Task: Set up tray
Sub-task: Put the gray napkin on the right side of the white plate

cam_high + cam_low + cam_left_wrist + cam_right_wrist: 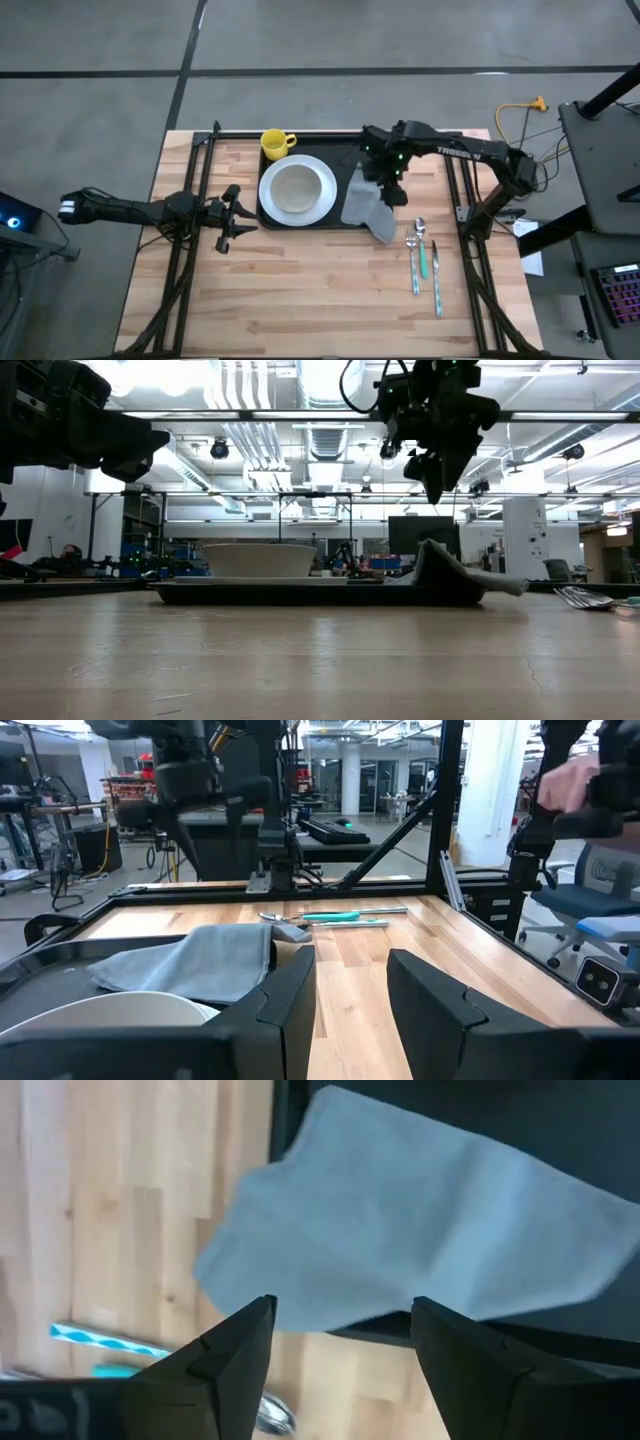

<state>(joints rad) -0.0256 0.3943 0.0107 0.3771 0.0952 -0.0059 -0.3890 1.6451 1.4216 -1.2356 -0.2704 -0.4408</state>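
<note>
Napkin (368, 208) placement looks the step in hand: it lies half on the tray (350, 160) at the bench's far middle, half off; right gripper (397, 196) hovers above, jaws wide; next, regrasp and tuck it inside; left gripper (232, 214) waits open beside the tray.

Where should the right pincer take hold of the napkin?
Judging by its pose, the napkin is best taken at the corner that hangs over the tray rim above the table. That corner is raised off the table and clear of the plate. The open right pincer hovers above, so a straight descent from overhead seems best.
</note>
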